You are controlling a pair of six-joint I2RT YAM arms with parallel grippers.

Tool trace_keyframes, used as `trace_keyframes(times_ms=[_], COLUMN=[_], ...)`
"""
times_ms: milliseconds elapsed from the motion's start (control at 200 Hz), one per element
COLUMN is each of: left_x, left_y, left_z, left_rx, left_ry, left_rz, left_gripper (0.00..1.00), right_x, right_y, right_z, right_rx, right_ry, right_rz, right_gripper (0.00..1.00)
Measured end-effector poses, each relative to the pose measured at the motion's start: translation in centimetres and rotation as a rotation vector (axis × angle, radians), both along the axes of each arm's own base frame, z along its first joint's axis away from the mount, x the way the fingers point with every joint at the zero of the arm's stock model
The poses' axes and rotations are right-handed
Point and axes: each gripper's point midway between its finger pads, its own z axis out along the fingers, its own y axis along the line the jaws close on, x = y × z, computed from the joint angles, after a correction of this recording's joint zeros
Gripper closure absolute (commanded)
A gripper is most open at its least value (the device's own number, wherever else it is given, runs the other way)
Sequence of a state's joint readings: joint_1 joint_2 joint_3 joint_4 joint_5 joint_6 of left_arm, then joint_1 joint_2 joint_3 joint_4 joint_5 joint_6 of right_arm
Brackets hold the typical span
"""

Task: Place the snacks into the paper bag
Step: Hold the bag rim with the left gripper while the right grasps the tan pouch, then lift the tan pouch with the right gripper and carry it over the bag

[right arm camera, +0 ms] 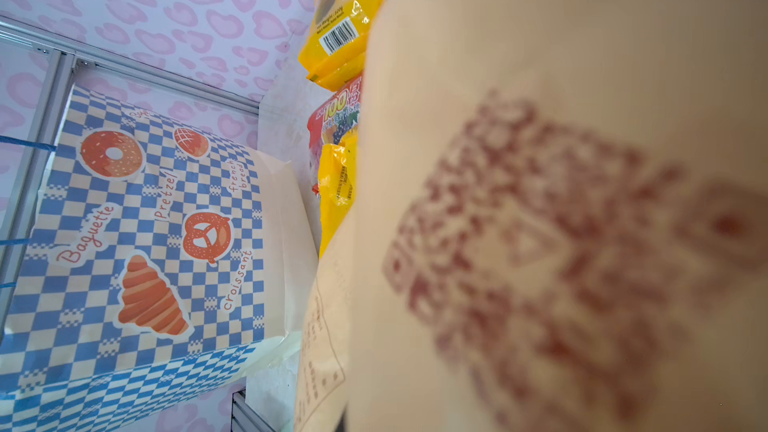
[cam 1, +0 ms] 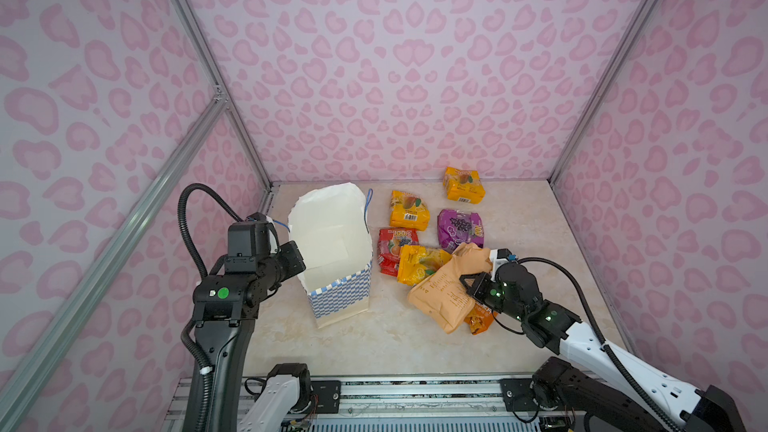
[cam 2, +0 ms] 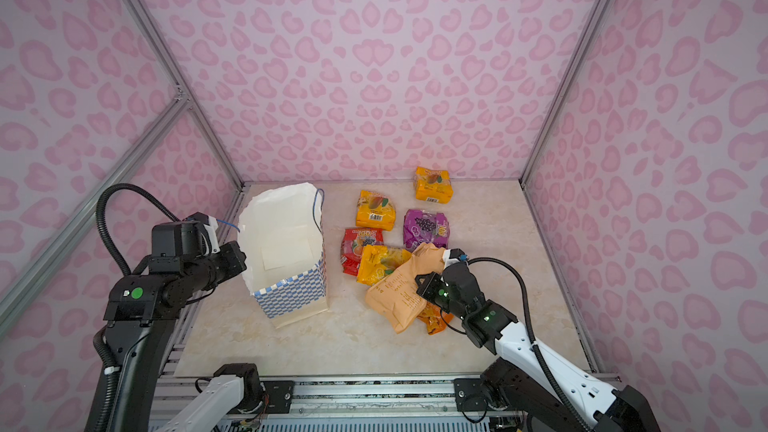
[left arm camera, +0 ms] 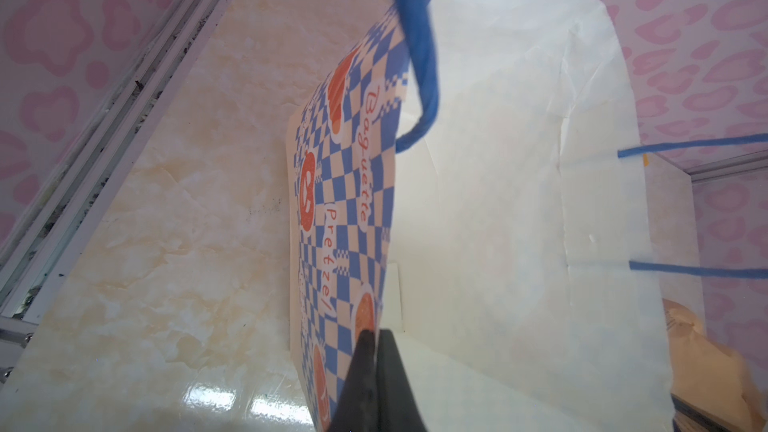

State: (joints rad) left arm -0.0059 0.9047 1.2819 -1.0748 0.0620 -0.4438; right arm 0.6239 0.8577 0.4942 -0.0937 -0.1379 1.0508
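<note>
Right wrist view: blurred kraft pouch hides right claw.

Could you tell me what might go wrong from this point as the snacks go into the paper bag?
1. The right gripper grips the large kraft pouch near one edge; lifted, it may sag and catch the rim of the paper bag.
2. Only the pinch of the left gripper on that rim steadies the bag; a bump could tip it.
</note>
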Motion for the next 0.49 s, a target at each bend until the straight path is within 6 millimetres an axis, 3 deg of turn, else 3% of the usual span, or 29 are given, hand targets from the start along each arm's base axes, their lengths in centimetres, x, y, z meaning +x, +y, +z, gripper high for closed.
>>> trace_keyframes(times_ms=[190, 495], left_x=[-0.8, -1.6], left_y=[-0.3, -1.0], left_z=[1.1, 1.3], left_rx=[-0.015, -0.039], left_ry=[-0.021, -0.016], left_rz=[-0.014, -0.043], left_gripper=[0.97, 0.97], right_x=[0.0, 0.9], right_y=[0.1, -0.2], right_z=[3.2, 10.9], right_rx=[-0.067, -0.202], right_ry=[-0.070, -0.262], right_rz=[0.035, 0.066], right_gripper=[1.00, 1.00])
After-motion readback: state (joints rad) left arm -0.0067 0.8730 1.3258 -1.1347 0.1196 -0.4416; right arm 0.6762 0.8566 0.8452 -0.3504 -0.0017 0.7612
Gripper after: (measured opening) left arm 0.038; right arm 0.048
